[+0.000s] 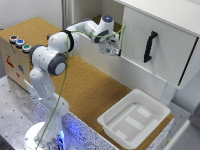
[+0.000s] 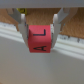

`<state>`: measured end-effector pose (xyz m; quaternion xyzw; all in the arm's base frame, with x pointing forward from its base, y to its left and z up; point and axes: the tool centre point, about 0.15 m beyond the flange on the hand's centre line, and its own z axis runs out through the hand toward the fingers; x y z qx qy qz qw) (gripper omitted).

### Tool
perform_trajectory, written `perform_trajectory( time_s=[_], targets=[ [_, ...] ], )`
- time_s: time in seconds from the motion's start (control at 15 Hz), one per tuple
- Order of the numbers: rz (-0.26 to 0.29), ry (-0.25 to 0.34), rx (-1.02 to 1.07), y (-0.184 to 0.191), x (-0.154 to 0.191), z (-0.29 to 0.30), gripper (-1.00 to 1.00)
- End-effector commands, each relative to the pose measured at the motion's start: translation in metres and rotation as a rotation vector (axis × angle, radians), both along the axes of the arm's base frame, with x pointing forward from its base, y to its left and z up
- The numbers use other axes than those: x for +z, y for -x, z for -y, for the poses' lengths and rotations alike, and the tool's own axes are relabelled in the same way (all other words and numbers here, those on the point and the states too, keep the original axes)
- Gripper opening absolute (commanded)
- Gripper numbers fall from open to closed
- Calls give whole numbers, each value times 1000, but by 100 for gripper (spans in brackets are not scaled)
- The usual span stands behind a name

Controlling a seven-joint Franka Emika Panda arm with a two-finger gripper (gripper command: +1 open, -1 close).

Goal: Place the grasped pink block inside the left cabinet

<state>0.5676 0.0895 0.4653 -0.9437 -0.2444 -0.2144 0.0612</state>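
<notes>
In the wrist view the pink block (image 2: 39, 38), a small cube with black letters on its faces, sits clamped between the two fingers (image 2: 22, 26) of my gripper (image 2: 40, 39). Behind it runs a white ledge (image 2: 70, 47), with a strip of cork above. In the exterior view my gripper (image 1: 111, 50) hangs at the front of the left cabinet (image 1: 90, 12), a white-walled opening beside the door panel. The block is too small to make out in that view.
A white panel with a black vertical handle (image 1: 150, 46) stands just to the exterior view's right of the gripper. A shallow white tray (image 1: 150, 100) lies on the cork table (image 1: 90, 85) nearer the camera. A box with coloured buttons (image 1: 20, 42) sits at the exterior view's left.
</notes>
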Motion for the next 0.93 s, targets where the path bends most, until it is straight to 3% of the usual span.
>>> perform_trajectory(
  time_s=[0.0,0.13,0.4,0.6,0.67,0.87],
  targets=[
    [4,-53,-105,-73,15,-30,-100],
    [0,-75,-185,-95,10,-31,-100],
    [56,-114,-355,-133,10,-33,-100],
    [65,-92,-410,-143,11,-37,-100],
    [68,-85,-418,-141,13,-36,100],
    [107,-75,-398,-106,24,-32,100]
  ],
)
